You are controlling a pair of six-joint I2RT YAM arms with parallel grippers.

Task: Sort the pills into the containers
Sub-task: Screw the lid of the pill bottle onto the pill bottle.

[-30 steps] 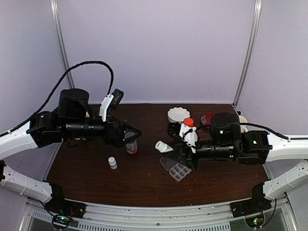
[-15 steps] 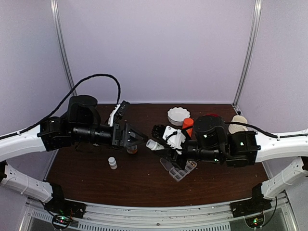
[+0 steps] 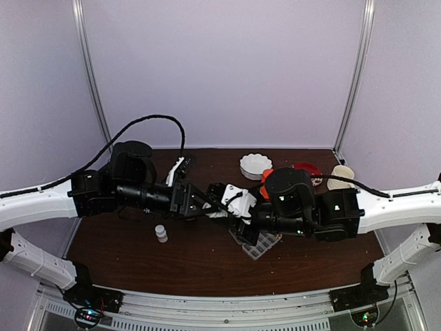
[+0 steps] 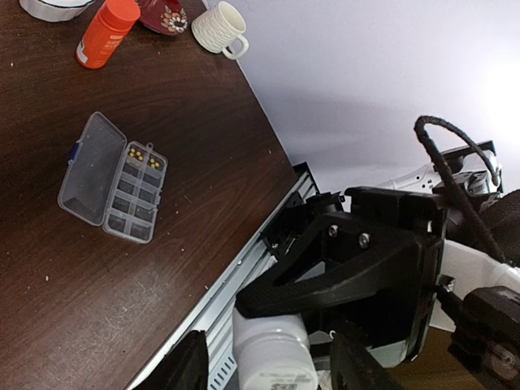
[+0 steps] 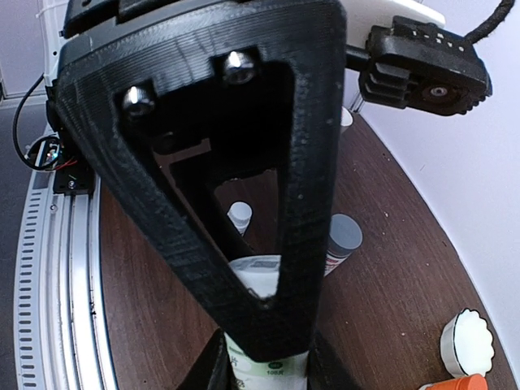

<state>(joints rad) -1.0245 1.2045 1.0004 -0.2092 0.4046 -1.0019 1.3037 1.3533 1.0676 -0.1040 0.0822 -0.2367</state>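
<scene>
My right gripper (image 5: 270,370) pinches the white bottle (image 5: 258,272) level so my left gripper (image 4: 272,366) can straddle its free end (clamped? I cannot tell). The pill box (image 4: 91,169) lies open at ten o'clock in the left wrist view, with pills (image 4: 136,153) in its end cells.

Pill box (image 4: 114,191) on brown table (image 4: 179,89)

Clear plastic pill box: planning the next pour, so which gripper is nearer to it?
Right. The right gripper, shut on a small white bottle, hangs just left of the clear plastic pill box; the left gripper, open around that bottle, is farther left.
</scene>
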